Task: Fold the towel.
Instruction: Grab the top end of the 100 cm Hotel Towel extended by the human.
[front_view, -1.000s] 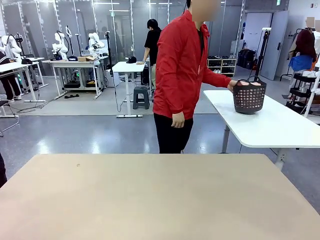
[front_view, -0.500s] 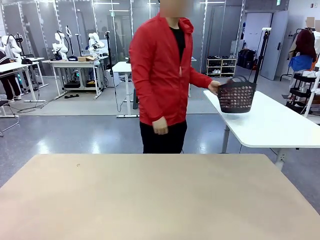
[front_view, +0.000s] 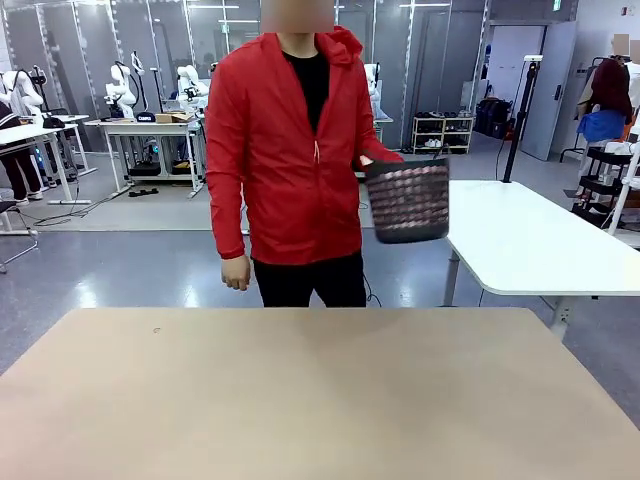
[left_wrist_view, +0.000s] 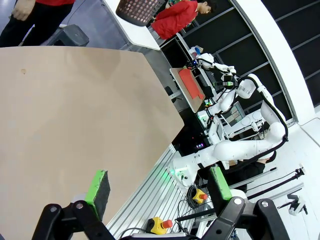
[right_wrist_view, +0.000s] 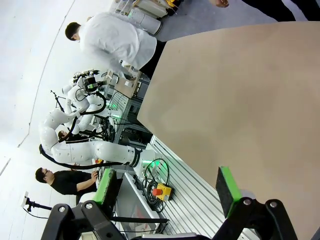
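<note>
While I watch from my remote desk, the person (front_view: 300, 120) in the red jacket (front_view: 260, 190) stands at the far edge of the tan table (front_view: 300, 400), near its middle, facing me. They hold a dark mesh basket (front_view: 408, 232) up at chest height, off to the right of their body and beyond the table's far edge, not over the tabletop. Salmon-pink cloth shows through the mesh, and I take it for the towel (front_view: 400, 198); I cannot tell how it lies in there. Their other hand (front_view: 236, 272) hangs loose at their side, just above the far edge. Behind the basket, a white table (front_view: 540, 240) stands to the right.

From the left wrist camera I see the left gripper (left_wrist_view: 159, 186) with its jaws spread wide and nothing between the green pads (left_wrist_view: 97, 187). One pad sits over the tabletop by an edge, the other past that edge over the rig's frame.

From the right wrist camera the right gripper (right_wrist_view: 166, 189) is likewise released and grasps nothing. One of its pads sits over the tabletop, the other off the table's edge over the frame.
</note>
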